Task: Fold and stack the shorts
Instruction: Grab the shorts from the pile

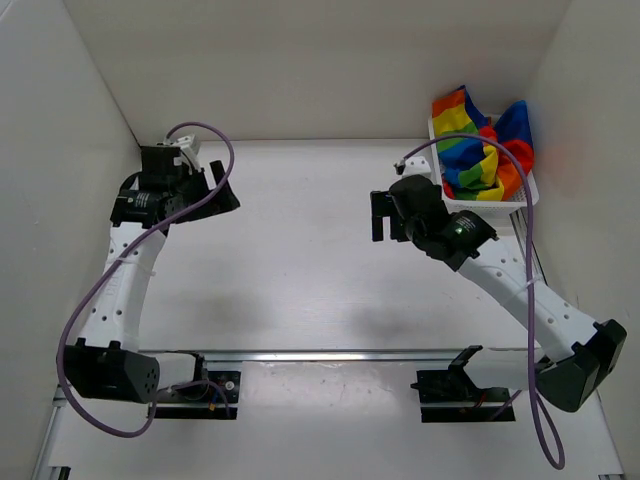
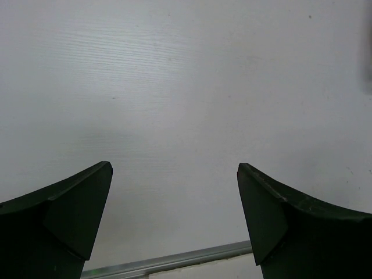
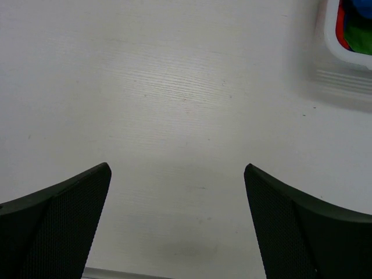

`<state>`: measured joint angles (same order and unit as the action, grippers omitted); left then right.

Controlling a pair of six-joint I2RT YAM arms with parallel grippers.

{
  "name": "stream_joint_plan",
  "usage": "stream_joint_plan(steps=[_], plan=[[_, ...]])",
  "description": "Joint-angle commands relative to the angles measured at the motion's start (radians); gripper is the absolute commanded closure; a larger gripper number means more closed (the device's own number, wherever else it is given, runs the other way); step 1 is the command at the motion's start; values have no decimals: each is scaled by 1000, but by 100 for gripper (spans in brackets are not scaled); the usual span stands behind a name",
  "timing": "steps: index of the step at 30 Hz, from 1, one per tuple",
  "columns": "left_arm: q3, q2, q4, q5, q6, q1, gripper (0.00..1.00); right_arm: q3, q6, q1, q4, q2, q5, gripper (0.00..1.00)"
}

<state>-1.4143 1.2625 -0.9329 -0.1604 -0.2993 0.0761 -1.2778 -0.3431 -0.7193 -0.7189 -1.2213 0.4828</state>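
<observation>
The rainbow-striped shorts (image 1: 480, 150) lie crumpled in a white basket (image 1: 490, 206) at the back right of the table. A corner of the basket (image 3: 329, 36) with red, blue and green cloth of the shorts (image 3: 358, 28) shows at the top right of the right wrist view. My right gripper (image 1: 377, 215) is open and empty, to the left of the basket and pointing away from it, over bare table (image 3: 177, 174). My left gripper (image 1: 225, 188) is open and empty at the far left, over bare table (image 2: 174, 174).
White walls close the table in on the left, back and right. A metal rail (image 1: 330, 355) runs across the near side by the arm bases; it also shows at the bottom of the left wrist view (image 2: 174, 261).
</observation>
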Motion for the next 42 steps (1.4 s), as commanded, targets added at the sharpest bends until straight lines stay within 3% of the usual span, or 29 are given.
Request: stream_joint_plan(steps=[1,7,12,15,18,22,29,31,32,33,36,39,42], plan=[[-15,-22,19,-13,6,63,0,-9,-30,12,-28,-6,71,0],[-98,40,28,38,-4,154,0,-40,-70,69,-65,-29,115,0],[-210,139,28,129,-24,270,0,-168,-42,277,-91,-119,-41,0],[-244,173,39,209,-24,332,0,-300,-28,441,-100,-230,-172,4],[-277,222,39,284,-34,366,0,-443,-65,584,-109,-363,-188,7],[-333,306,28,259,-52,366,0,-612,-108,766,-119,-605,-268,5],[-403,414,-27,216,-89,366,0,-1050,-145,850,-186,-1030,-222,2],[-429,442,-50,225,-77,366,0,-1183,-155,874,-186,-1150,-245,12],[-466,457,-66,234,-77,366,0,-1218,-155,874,-186,-1178,-262,23],[-485,486,-96,243,-77,366,0,-1250,-165,886,-186,-1211,-286,54],[-555,524,-133,252,-64,366,0,-1286,-186,886,-183,-1148,-323,98],[-546,546,-152,265,-50,366,0,-1267,-162,877,-128,-998,-387,100],[-477,555,-135,181,-92,308,0,-1278,-108,839,-67,-844,-489,100]])
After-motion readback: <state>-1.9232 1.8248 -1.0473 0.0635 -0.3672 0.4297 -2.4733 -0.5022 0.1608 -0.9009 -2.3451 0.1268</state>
